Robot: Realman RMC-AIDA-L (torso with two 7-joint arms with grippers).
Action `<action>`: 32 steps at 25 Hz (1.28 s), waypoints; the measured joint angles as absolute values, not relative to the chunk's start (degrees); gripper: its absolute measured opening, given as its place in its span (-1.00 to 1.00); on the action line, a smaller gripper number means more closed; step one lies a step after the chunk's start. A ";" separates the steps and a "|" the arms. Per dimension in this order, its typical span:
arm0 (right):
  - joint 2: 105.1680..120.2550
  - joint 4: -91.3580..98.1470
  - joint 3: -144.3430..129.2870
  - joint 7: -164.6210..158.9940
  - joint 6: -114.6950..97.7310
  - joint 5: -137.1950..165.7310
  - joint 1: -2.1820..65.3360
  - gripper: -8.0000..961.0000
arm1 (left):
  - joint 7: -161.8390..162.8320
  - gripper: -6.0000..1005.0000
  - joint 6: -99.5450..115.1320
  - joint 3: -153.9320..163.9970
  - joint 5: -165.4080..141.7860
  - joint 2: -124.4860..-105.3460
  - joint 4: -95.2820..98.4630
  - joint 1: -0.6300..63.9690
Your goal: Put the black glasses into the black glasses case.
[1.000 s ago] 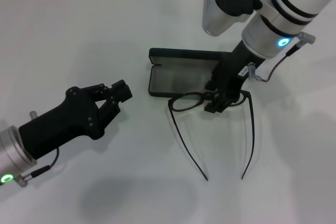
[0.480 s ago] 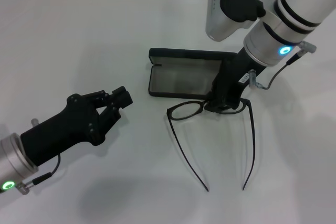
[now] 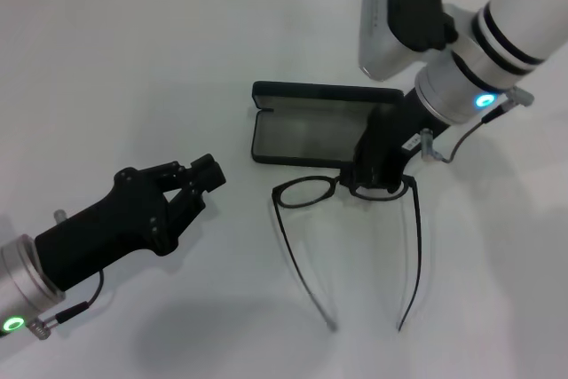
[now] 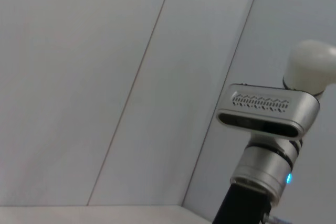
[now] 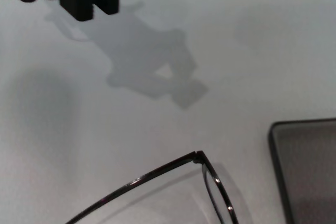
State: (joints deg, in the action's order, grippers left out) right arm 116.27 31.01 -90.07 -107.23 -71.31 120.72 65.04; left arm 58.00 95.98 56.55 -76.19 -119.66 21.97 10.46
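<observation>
Black glasses (image 3: 306,193), the right hand (image 3: 373,182) closing on them, lie beside the open case's (image 3: 306,137) front edge; left hand (image 3: 202,175) idle

Open black glasses case (image 3: 306,135): grey tray partly covered by right gripper. Black glasses (image 3: 342,191) lie just beside its near edge, temples splayed toward robot. Bare table (image 3: 133,68) between left gripper (image 3: 206,172) and case.
</observation>
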 joint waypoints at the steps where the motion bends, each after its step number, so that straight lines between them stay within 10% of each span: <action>1: 116.28 32.26 -90.12 -106.93 -71.45 120.65 64.00 -0.89 | 58.01 -0.87 96.35 56.55 -76.19 -119.65 21.95 10.48; 15: 115.73 61.99 -81.38 -103.74 -76.35 109.84 39.08 -0.92 | 57.83 -0.90 111.11 56.59 -75.97 -119.54 22.16 12.69; 32: 115.48 51.89 -73.82 -87.32 -84.35 84.87 32.71 -0.90 | 57.62 -0.90 115.26 63.64 -75.76 -120.21 14.77 27.95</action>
State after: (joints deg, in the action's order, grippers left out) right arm 115.48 51.89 -73.82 -87.32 -84.35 84.87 32.71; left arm 57.62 115.26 63.64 -75.76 -120.21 14.77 27.95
